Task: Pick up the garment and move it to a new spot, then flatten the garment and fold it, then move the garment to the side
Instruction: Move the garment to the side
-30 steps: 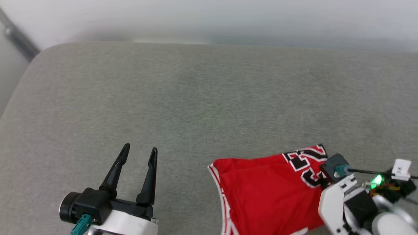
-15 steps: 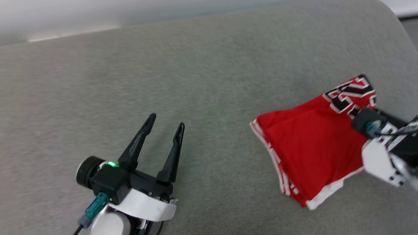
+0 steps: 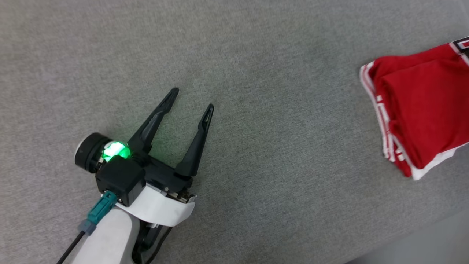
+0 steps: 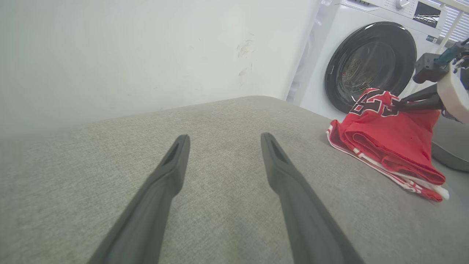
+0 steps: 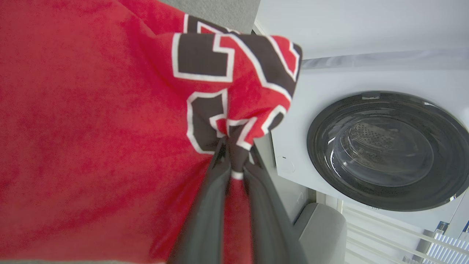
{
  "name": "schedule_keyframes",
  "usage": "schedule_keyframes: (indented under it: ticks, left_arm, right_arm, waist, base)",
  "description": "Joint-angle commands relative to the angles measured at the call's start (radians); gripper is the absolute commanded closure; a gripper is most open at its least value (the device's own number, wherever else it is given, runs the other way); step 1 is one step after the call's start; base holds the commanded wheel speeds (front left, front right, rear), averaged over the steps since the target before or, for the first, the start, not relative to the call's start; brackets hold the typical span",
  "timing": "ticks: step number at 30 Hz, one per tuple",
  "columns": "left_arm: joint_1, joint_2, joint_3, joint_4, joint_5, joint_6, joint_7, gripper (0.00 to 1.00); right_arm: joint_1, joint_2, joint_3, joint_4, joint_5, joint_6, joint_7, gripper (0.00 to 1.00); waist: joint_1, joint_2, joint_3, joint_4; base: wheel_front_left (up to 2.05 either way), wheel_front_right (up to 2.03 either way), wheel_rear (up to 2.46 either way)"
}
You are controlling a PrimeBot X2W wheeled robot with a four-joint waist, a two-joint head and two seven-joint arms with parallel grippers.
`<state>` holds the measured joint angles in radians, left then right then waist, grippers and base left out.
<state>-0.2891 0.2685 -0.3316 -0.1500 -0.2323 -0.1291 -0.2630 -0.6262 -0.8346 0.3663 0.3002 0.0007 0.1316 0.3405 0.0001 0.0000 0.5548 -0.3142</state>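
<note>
Garment: red thin-fabric jersey (image 3: 421,110), white-trimmed, folded, near the right edge of the grey cushioned surface (image 3: 274,55) | Right gripper (image 5: 234,146): clamped on its black-numbered corner | Left gripper (image 3: 191,98): fingers apart, empty, well away | Risk: one-corner pull may unfold the layers or drag it off the edge.

Bright, flat, diffuse light, weak shadows. Round green status light (image 3: 115,150) blooms on black left gripper (image 3: 192,98). Wrist views fisheye-warped.
</note>
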Motion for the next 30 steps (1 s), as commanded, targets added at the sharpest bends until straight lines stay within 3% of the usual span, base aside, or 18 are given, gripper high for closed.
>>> schedule_keyframes:
  ticks: [1,8,15,16,17,24,30]
  left_arm:
    - [-0.018,0.006,-0.002,-0.012,0.004,-0.001,-0.002,0.0]
    - [-0.005,0.024,0.002,-0.04,0.025,-0.001,-0.002,0.0]
    - [-0.002,0.027,0.008,-0.044,0.024,-0.001,-0.002,0.0]
    - [-0.001,0.023,0.009,-0.044,0.025,-0.001,-0.002,0.0]
    - [0.001,0.02,0.011,-0.042,0.024,-0.001,-0.002,0.0]
    - [0.033,-0.028,0.081,-0.026,0.024,0.001,-0.002,0.0]
    - [0.103,-0.073,0.188,-0.017,0.032,0.01,-0.002,0.0]
  right_arm:
    - [-0.02,0.013,-0.038,0.038,-0.016,-0.002,-0.034,1.0]
    - [-0.037,0.051,-0.184,0.213,-0.073,-0.002,-0.133,1.0]
    - [-0.049,0.091,-0.268,0.288,-0.118,-0.002,-0.181,1.0]
    - [-0.049,0.101,-0.278,0.297,-0.125,-0.002,-0.186,0.87]
    - [-0.049,0.11,-0.289,0.305,-0.13,-0.002,-0.186,0.0]
    - [-0.037,0.165,-0.362,0.27,-0.152,-0.002,-0.209,0.0]
    - [0.022,0.233,-0.434,0.139,-0.1,-0.002,-0.256,0.0]
  waist:
    - [-0.0001,0.0,0.04,0.002]
    - [-0.0001,0.0,0.074,0.023]
    - [-0.0001,0.0,0.078,0.036]
    - [-0.0001,0.0,0.072,0.039]
    - [-0.0001,0.0,0.065,0.042]
    - [-0.0001,0.0,-0.049,0.077]
    - [-0.0001,0.0,-0.185,0.123]
  base:
    - [0.0,0.0,0.0]
    - [0.0,0.0,0.0]
    - [0.0,0.0,0.0]
    - [0.0,0.0,0.0]
    - [0.0,0.0,0.0]
    - [0.0,0.0,0.0]
    - [0.0,0.0,0.0]
